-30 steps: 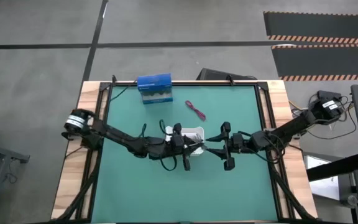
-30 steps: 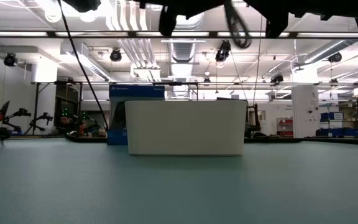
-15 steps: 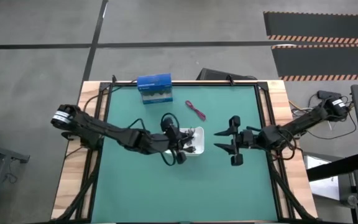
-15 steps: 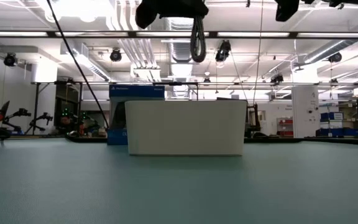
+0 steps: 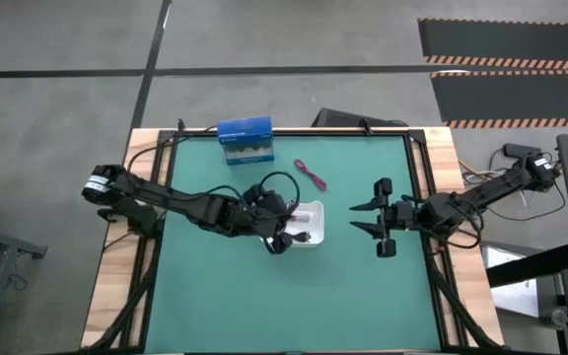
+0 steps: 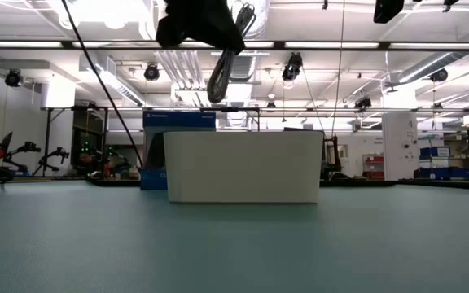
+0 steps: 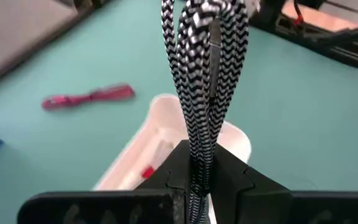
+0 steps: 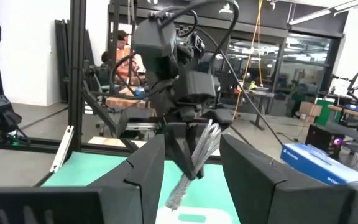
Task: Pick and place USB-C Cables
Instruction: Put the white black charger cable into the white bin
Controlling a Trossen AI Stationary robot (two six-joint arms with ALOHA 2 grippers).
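- Left gripper (image 7: pixel 199 167) is clamped on the grey cable (image 7: pixel 202 74), a black-and-white braided bundle gripped between my two fingers (image 7: pixel 241 177).
- From above, my left gripper (image 5: pixel 276 225) sits at the tray's (image 5: pixel 315 210) left edge, mid-table.
- At table height the grey cable (image 6: pixel 222 69) dangles in a loop above the tray (image 6: pixel 243 167), clear of its rim.
- My right wrist camera shows that left gripper (image 8: pixel 191 163) facing it, the grey cable (image 8: pixel 194 165) hanging down from it over the tray (image 8: pixel 191 217).
- Inside the tray (image 7: pixel 160 124) lies something pale with a red tip; I cannot tell what it is.
- Red cable (image 5: pixel 311 175) lies flat on the mat (image 5: pixel 225 286), behind the tray and apart from it; my left wrist camera shows the red cable (image 7: pixel 87 98) to the left of the tray.
- Right gripper (image 5: pixel 366 217) hovers to the tray's right, well apart from it, fingers (image 8: pixel 145 168) partly open and holding nothing.
- Blue box (image 5: pixel 245 140) stands at the mat's far edge, left of the red cable.
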